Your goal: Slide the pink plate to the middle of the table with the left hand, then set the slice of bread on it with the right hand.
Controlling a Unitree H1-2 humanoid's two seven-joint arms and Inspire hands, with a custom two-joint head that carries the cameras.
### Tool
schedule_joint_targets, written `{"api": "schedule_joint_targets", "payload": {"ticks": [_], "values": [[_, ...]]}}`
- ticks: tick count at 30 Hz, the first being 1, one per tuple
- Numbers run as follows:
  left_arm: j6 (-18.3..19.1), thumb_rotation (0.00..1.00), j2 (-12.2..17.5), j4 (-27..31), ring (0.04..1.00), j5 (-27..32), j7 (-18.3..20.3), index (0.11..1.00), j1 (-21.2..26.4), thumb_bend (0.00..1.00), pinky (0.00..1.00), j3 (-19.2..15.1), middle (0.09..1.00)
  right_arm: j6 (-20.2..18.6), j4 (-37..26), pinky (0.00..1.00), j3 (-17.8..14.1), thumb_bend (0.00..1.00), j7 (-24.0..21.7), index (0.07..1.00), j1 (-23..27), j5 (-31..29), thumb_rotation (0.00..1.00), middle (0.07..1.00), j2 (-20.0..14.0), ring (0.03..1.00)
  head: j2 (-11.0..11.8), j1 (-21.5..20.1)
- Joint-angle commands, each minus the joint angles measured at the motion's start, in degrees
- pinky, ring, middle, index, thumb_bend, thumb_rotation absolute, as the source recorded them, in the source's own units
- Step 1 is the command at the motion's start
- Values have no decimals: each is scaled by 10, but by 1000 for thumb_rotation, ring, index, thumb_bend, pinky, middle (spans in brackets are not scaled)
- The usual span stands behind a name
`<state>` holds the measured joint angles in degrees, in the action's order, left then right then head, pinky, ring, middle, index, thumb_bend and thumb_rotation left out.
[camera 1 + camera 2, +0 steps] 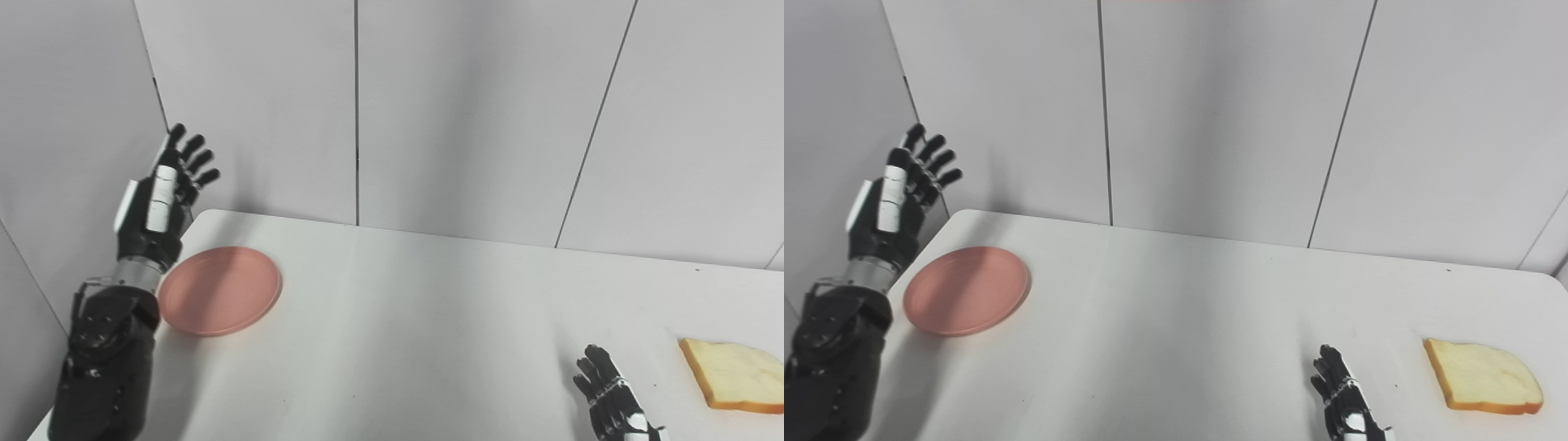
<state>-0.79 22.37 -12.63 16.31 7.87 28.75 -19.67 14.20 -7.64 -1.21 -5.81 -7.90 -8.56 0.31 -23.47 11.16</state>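
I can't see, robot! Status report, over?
Left hand open, raised beside plate. Right hand open, near bread. Nothing between them.

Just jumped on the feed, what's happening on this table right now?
Nothing is held yet. The left hand is raised, open, beside the pink plate, which sits near the table's left edge, not the middle. The slice of bread lies flat at the right, with the right hand open just left of it.

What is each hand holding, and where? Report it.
Nothing. The left hand is open, raised beside the pink plate; the right hand rests empty near the bread.
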Motion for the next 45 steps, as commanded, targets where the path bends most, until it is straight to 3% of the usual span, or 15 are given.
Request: {"api": "schedule_joint_targets", "payload": {"ticks": [1,8,19,23,28,34,42,45], "values": [[-54,742,23,-32,853,8,14,897,35,901,810,-5,898,3,62,921,-9,845,-3,857,-30,0,989,911,-17,915,0,1],[-111,728,51,-151,861,19,28,856,60,921,823,-14,869,0,62,911,-8,846,-3,846,-29,0,988,899,-16,910,0,0],[-188,740,85,-308,884,-12,17,929,102,936,810,-2,898,4,62,900,-8,841,-3,821,-30,-4,980,874,-15,901,-5,2],[-213,774,95,-355,896,-34,3,910,112,874,809,10,908,7,63,901,-7,836,-4,823,-30,-3,988,872,-15,901,-5,0],[-237,776,92,-407,867,-44,-6,924,117,827,794,17,902,5,62,907,-7,834,-6,813,-31,-8,981,863,-15,900,-8,-1],[-257,732,78,-471,860,-42,-16,937,123,860,798,20,903,0,54,903,-7,838,-5,806,-35,-8,971,855,-16,897,-13,-2],[-260,677,54,-487,820,-46,-35,907,119,817,773,23,873,-9,42,896,-7,843,-6,814,-42,-8,972,854,-18,894,-21,-5],[-261,701,48,-499,819,-51,-34,906,118,807,780,30,875,-9,39,883,-8,848,-5,805,-44,-7,965,843,-19,884,-24,-6]]}}
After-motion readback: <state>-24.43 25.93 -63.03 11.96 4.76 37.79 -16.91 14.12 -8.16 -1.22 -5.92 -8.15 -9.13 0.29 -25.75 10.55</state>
